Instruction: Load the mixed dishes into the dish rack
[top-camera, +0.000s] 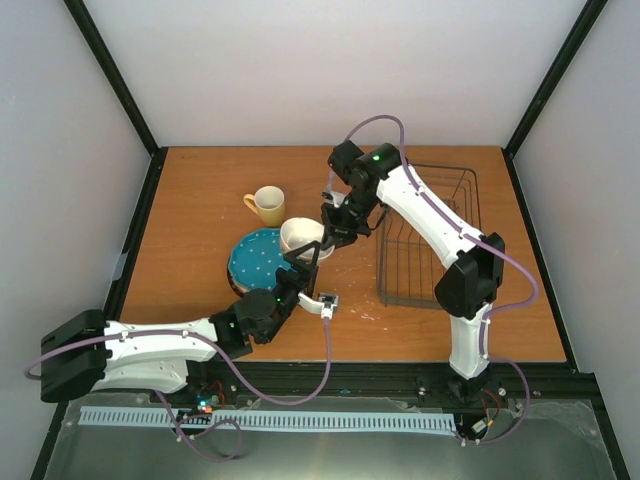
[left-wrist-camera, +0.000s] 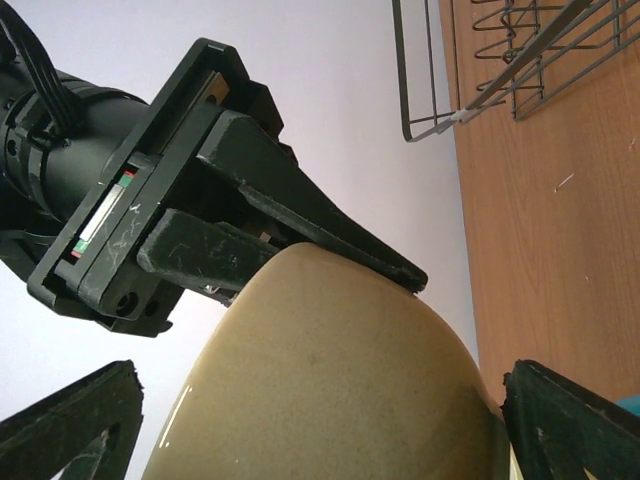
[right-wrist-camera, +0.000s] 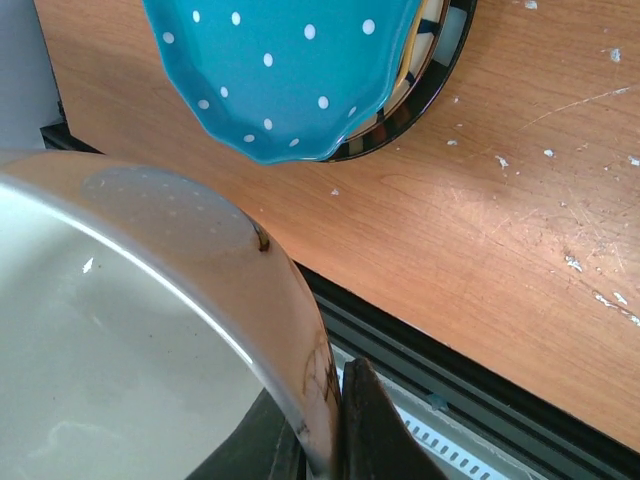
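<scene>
Right gripper (top-camera: 336, 228) is pinching the cream-white bowl (top-camera: 300, 236) by its rim. Left gripper (top-camera: 305, 258) is gaping wide open, the bowl sitting between its fingers; contact cannot be determined.

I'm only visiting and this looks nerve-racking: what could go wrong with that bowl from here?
The right jaws pinch only the rim of the cream bowl, right beside the teal dotted plate; a slip could drop the bowl onto it and chip both. The left jaws stand open around the same bowl, very near the right ones, so the two arms might knock together or tug the bowl opposite ways.
</scene>
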